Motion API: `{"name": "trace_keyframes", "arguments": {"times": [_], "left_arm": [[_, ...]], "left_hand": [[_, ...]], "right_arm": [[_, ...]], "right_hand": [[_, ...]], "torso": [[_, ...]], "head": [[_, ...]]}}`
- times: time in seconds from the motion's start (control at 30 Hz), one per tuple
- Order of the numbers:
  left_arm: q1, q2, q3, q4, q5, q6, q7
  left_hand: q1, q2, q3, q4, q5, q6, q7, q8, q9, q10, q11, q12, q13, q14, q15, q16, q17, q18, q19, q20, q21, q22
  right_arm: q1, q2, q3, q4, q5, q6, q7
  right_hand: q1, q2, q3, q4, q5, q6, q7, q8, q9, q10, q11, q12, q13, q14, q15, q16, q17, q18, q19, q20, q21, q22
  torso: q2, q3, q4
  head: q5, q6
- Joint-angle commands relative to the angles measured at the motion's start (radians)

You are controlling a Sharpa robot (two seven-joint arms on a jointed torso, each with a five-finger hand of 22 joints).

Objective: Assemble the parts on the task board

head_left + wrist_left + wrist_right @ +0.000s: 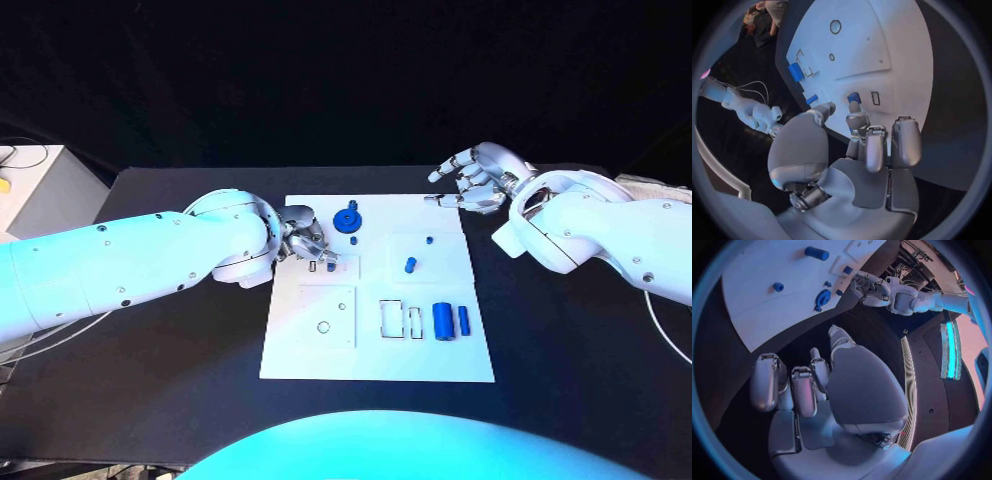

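The white task board (310, 345) lies mid-table. My left hand (306, 243) rests over its left edge and holds nothing; a small blue part (854, 97) lies below its fingertips, just beside a small rectangular slot (875, 98). A blue gear-like disc (346, 218) lies at the board's far side, with small blue pegs (410, 265) nearby. Two blue cylinders (443, 321) lie next to empty rectangular slots (392, 318). My right hand (473, 178) hovers off the board's far right corner, fingers loosely bent and holding nothing. From its wrist the board (767, 305) and the disc (823, 297) lie ahead.
A white box (29, 185) with a cable stands at the table's left edge. A pale cloth (642, 185) lies at the far right. Bare black table (562, 340) surrounds the board.
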Motion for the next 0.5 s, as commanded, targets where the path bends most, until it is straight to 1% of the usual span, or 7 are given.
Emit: {"name": "trace_keyframes", "arguments": {"times": [0.03,0.1,0.13,0.2,0.23,0.3,0.5], "left_arm": [[0.002,-0.007,0.011,0.008,0.005,0.039,0.002],[0.004,-0.012,0.022,0.006,0.023,0.049,0.002],[0.006,-0.015,0.027,0.003,0.038,0.053,0.003],[0.015,-0.020,0.037,-0.008,0.082,0.063,0.006],[0.021,-0.021,0.040,-0.015,0.103,0.068,0.007],[0.033,-0.022,0.044,-0.029,0.139,0.078,0.010],[0.079,-0.011,0.051,-0.099,0.210,0.140,0.017]], "left_hand": [[0.015,0.006,-0.018,0.017,-0.017,0.005,0.000,-0.005,0.002,-0.001,0.006,0.003,-0.003,0.093,-0.005,-0.003,0.224,-0.009,0.007,0.001,-0.007,-0.001],[0.029,0.020,-0.019,0.028,-0.016,0.001,0.001,-0.009,0.002,-0.008,0.007,-0.004,-0.014,0.091,-0.004,-0.007,0.216,-0.007,0.000,0.001,-0.012,-0.011],[0.066,0.031,-0.011,0.024,-0.004,-0.019,0.007,-0.024,-0.002,-0.028,0.013,-0.024,-0.041,0.086,-0.001,-0.015,0.199,-0.002,-0.016,0.003,-0.026,-0.035],[0.098,0.043,0.003,0.022,0.000,-0.030,0.012,-0.034,-0.005,-0.043,0.016,-0.039,-0.061,0.083,0.003,-0.020,0.189,0.002,-0.027,0.006,-0.036,-0.052],[0.117,0.045,0.013,0.024,0.000,-0.041,0.019,-0.046,-0.010,-0.069,0.024,-0.065,-0.095,0.075,0.009,-0.033,0.166,0.010,-0.053,0.010,-0.057,-0.089],[0.144,0.046,0.025,0.026,0.001,-0.069,0.036,-0.071,-0.021,-0.111,0.038,-0.102,-0.143,0.063,0.021,-0.051,0.134,0.018,-0.081,0.019,-0.083,-0.129],[0.154,0.041,0.033,0.032,-0.001,-0.099,0.057,-0.111,-0.048,-0.137,0.055,-0.122,-0.174,0.059,0.036,-0.057,0.124,0.020,-0.088,0.030,-0.093,-0.141]], "right_arm": [[-0.002,-0.001,0.000,0.001,-0.005,0.008,0.010],[-0.002,-0.002,0.000,0.000,-0.004,0.007,0.011],[-0.002,-0.002,0.000,0.000,-0.004,0.006,0.013],[-0.003,-0.002,0.000,-0.001,-0.002,0.005,0.015],[-0.003,-0.002,0.000,-0.002,-0.002,0.005,0.016],[-0.003,-0.002,0.000,-0.002,-0.001,0.004,0.018],[-0.003,-0.001,0.000,-0.004,0.001,0.002,0.020]], "right_hand": [[-0.010,0.000,0.004,0.001,0.003,-0.006,-0.001,0.003,-0.002,-0.007,-0.003,-0.003,0.029,0.065,0.002,-0.005,0.139,0.010,-0.007,0.002,-0.004,0.046],[-0.010,0.000,0.004,0.001,0.003,-0.006,-0.001,0.003,-0.002,-0.007,-0.003,-0.003,0.029,0.066,0.002,-0.004,0.140,0.010,-0.008,0.002,-0.005,0.045],[-0.010,0.000,0.004,0.001,0.003,-0.006,-0.001,0.003,-0.002,-0.007,-0.003,-0.003,0.029,0.066,0.002,-0.004,0.140,0.010,-0.008,0.002,-0.005,0.045],[-0.010,0.000,0.005,0.000,0.003,-0.006,-0.001,0.003,-0.002,-0.007,-0.003,-0.003,0.029,0.066,0.002,-0.005,0.140,0.010,-0.008,0.002,-0.006,0.045],[-0.010,0.000,0.005,0.000,0.003,-0.006,-0.001,0.003,-0.002,-0.007,-0.003,-0.003,0.029,0.066,0.002,-0.005,0.140,0.010,-0.008,0.002,-0.006,0.045],[-0.010,0.001,0.005,0.000,0.003,-0.006,-0.001,0.003,-0.002,-0.008,-0.003,-0.003,0.029,0.065,0.002,-0.005,0.139,0.010,-0.008,0.002,-0.007,0.044],[-0.010,0.001,0.005,0.000,0.003,-0.006,-0.001,0.003,-0.002,-0.008,-0.003,-0.003,0.029,0.065,0.002,-0.005,0.139,0.010,-0.008,0.002,-0.007,0.044]], "torso": [[0.001,-0.0003,-0.0002],[0.001,-0.0005,-0.0005],[0.001,-0.0006,-0.0005],[0.001,-0.0007,-0.0007],[0.001,-0.0005,-0.0010],[0.001,-0.0002,-0.0014],[0.003,0.0006,-0.0003]], "head": [[-0.001,0.005],[-0.001,0.008],[-0.001,0.008],[-0.001,0.013],[-0.001,0.014],[0.001,0.016],[0.003,0.027]]}}
